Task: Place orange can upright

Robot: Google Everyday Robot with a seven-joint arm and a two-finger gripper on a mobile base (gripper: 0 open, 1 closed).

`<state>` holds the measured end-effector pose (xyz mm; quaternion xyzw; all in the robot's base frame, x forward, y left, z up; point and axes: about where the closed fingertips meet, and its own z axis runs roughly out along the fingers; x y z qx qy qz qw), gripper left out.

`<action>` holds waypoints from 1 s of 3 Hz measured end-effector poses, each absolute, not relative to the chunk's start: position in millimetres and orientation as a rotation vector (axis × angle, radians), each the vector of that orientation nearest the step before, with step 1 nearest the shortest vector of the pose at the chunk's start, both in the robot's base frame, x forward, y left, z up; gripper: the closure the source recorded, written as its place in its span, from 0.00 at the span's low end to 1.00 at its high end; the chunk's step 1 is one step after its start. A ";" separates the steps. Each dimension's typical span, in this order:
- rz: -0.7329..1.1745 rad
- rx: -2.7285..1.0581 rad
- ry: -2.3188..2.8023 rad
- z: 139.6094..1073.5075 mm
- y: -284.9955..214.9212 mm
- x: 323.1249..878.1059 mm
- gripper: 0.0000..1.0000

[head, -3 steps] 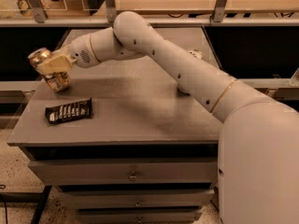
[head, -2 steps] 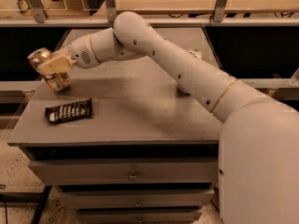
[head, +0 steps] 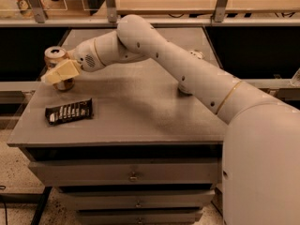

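Observation:
The orange can stands about upright at the far left of the grey table top, silver lid up, its base on the surface. My gripper reaches in from the right and is open at the can's body. One cream finger crosses the front of the can and hides its middle. The white arm stretches across the table from the lower right.
A flat dark snack bar wrapper lies on the table in front of the can, near the left front corner. The table's left edge is close to the can. Drawers sit below the top. A railed shelf runs behind.
The can was held tilted and higher, further left; now it has come down and slightly right, turned upright, the gripper open.

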<state>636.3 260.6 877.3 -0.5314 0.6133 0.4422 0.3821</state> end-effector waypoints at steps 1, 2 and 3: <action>1.109 -1.366 1.599 873.2 247.0 632.8 0.00; 1.066 -1.380 1.642 871.0 228.9 631.2 0.00; 1.066 -1.381 1.642 871.0 229.0 631.1 0.00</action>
